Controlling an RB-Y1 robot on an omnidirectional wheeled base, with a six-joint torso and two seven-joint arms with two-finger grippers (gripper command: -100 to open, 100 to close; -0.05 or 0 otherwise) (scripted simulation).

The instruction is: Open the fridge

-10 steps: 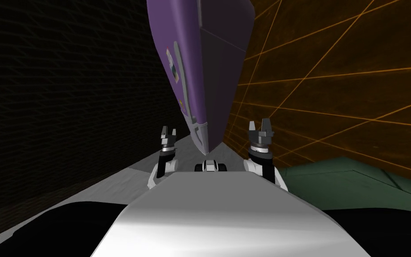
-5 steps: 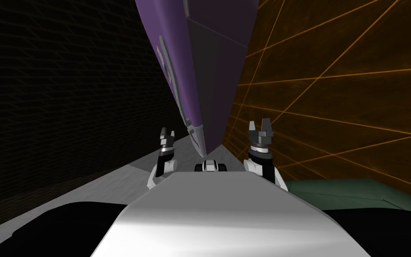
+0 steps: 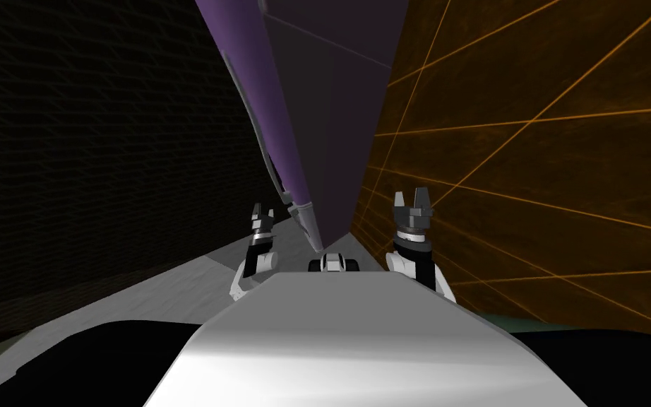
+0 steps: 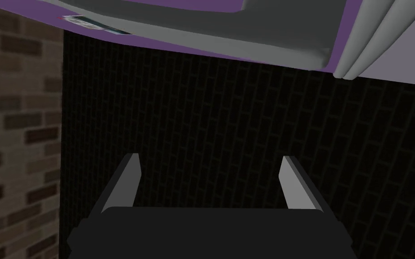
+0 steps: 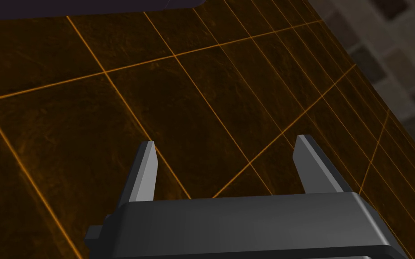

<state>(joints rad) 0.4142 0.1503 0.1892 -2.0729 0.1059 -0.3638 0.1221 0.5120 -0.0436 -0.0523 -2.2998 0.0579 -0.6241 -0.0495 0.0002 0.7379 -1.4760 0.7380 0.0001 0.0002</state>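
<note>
**Inspector:** Where is the fridge (image 3: 257,78)?

**Operator:** Upper centre of the head view, running down to just above the chest. It is seen nearly edge-on: a narrow purple front and a dark side panel. The door looks closed.

**Inspector:** And the 2 grippers?

**Operator:** The left gripper (image 3: 261,215) is at centre-left, near the fridge's lower corner, with its fingers spread and empty. The right gripper (image 3: 413,198) is at centre-right, also spread and empty, facing the orange-lined wall (image 3: 529,141).

**Inspector:** Finding 1?

**Operator:** In the left wrist view, the grey bar (image 4: 247,31) on the purple front, likely the handle, lies well beyond the fingertips. The fingers point past it at the dark brick wall (image 3: 105,141). In my judgement, a straight reach misses the bar or jabs the door edge.

**Inspector:** Finding 2?

**Operator:** I cannot tell the hinge side. A swinging door may strike the left forearm. The right arm, close to the wall, may scrape it if the base turns.
</note>
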